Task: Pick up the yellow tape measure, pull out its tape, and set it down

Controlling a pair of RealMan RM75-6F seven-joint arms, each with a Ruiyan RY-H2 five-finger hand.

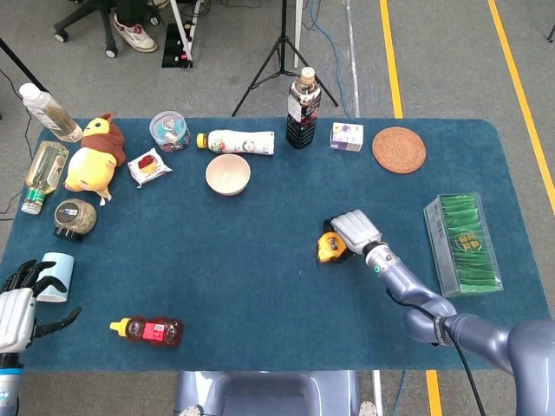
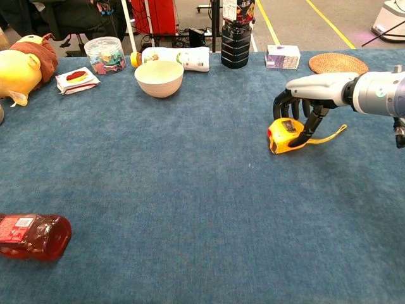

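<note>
Right hand [image 2: 302, 107] sits directly over the yellow tape measure [image 2: 283, 135], its dark fingers [image 2: 314, 122] curled down around the case's top and right side so that they appear to grip it, while the case seems tipped slightly on the blue surface [image 2: 190, 202]. From the head view the same hand [image 1: 354, 230] covers the right part of the tape measure [image 1: 329, 248], which shows just to its left, right of the surface's middle. A short yellow strap [image 2: 330, 133] (whether strap or tape cannot be told) trails out to the right from under the fingers, lying on the cloth. Left hand [image 1: 19, 305] hangs at the near left edge of the surface with its fingers spread and nothing in them, just beside a pale blue cup [image 1: 55, 276] and well apart from the tape measure. A white bowl [image 2: 159, 77] stands farther back and to the left.
</note>
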